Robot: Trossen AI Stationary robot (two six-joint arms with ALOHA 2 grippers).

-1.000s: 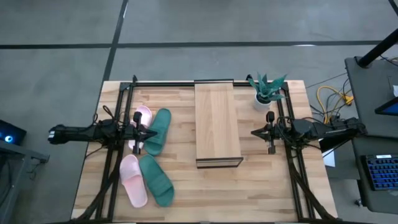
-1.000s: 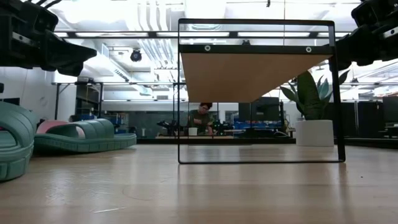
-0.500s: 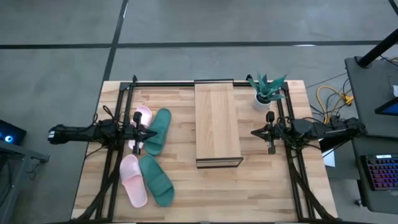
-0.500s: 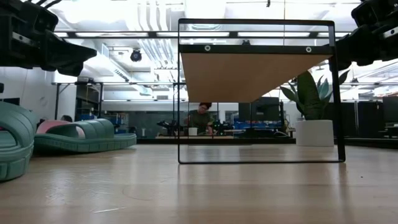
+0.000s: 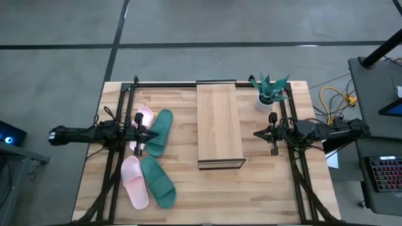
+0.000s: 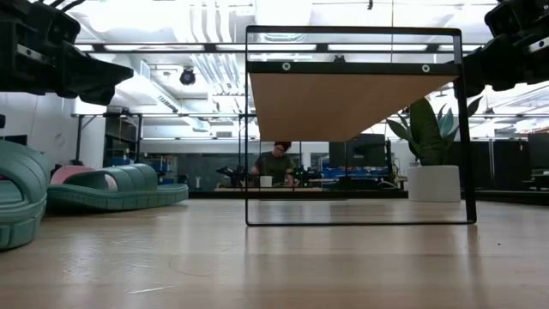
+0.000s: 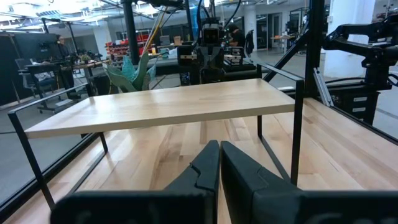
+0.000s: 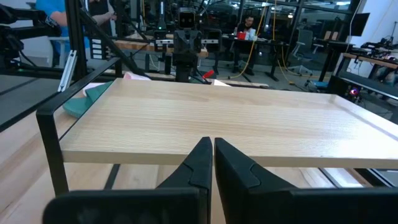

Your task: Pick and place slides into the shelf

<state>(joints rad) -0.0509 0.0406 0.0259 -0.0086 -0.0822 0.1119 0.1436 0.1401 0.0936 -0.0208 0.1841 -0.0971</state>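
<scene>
The shelf (image 5: 220,122), a light-wood plank on a black frame, stands mid-table; its underside (image 6: 343,103) shows in the low view. Several slides lie flat on their soles on the table left of it. A pink slide (image 5: 144,117) and a teal one (image 5: 160,132) lie farther back. Another pink slide (image 5: 134,182) and teal slide (image 5: 157,182) lie nearer. My left gripper (image 5: 154,134) is shut and hovers level over the far pair, pointing at the shelf (image 7: 161,106). My right gripper (image 5: 257,133) is shut, level, right of the shelf (image 8: 217,118).
A potted plant (image 5: 269,91) in a white pot stands at the far right of the table beside the right arm. Black frame rails (image 5: 116,163) run along both table sides. A person sits at a desk in the room behind (image 6: 276,163).
</scene>
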